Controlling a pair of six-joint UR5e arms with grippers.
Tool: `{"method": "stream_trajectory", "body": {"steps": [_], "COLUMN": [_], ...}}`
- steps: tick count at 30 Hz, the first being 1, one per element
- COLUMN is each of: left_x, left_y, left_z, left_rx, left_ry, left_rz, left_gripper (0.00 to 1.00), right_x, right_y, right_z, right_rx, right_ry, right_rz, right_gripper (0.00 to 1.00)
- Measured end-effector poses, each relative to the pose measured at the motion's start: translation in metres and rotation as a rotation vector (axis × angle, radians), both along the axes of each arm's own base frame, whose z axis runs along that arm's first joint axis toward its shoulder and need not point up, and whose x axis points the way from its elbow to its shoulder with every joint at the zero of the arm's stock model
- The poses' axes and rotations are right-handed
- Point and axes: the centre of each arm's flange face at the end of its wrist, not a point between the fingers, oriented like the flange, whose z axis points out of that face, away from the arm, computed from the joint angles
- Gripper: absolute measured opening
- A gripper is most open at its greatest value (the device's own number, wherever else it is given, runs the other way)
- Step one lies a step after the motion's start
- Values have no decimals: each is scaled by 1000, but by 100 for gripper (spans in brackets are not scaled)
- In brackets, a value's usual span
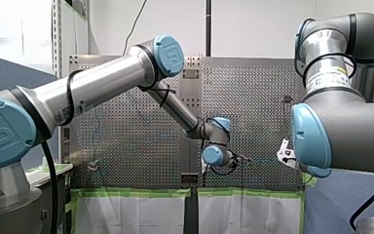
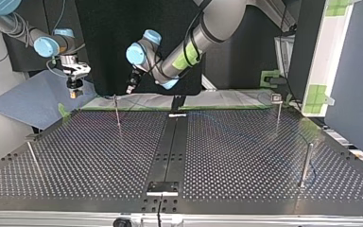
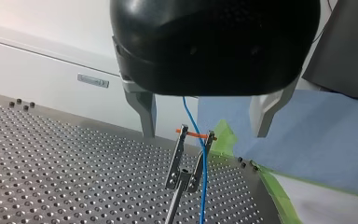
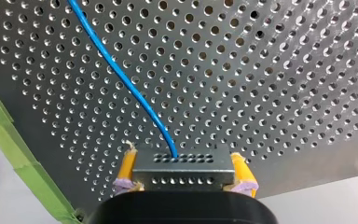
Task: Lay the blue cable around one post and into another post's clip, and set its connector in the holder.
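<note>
In the left wrist view my left gripper is open, its metal fingers standing either side of a thin post's forked clip. An orange band spans the tips of the fork. The blue cable drops from under the gripper and past the fork, close to one prong. In the right wrist view my right gripper is shut on the metal connector block, gripped between its yellow pads. The blue cable leads from the block away over the perforated table. In the top view my right gripper hangs off the table's far left corner.
Thin posts stand on the perforated table at the far left, far right, near right and near left. A black strip runs down the middle. Green tape edges the table.
</note>
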Motion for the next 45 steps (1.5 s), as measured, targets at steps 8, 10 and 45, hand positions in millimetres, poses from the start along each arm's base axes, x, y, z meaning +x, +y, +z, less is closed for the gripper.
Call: {"method": "stream_trajectory", "body": {"steps": [8, 10, 45], "left_x": [1, 2, 16], "left_y": [2, 3, 93], "left_z": [0, 1, 111], "left_rx": [-1, 4, -166], "left_ry": [2, -1, -50], "left_rz": [14, 25, 163], "left_gripper": [100, 100, 100], "right_x": [1, 2, 5], "right_y": [1, 1, 3], "right_z": [0, 0, -1], "right_rx": [4, 4, 22], "right_ry": [1, 1, -29], "right_rz": [2, 3, 20], "right_gripper": [0, 0, 0]}}
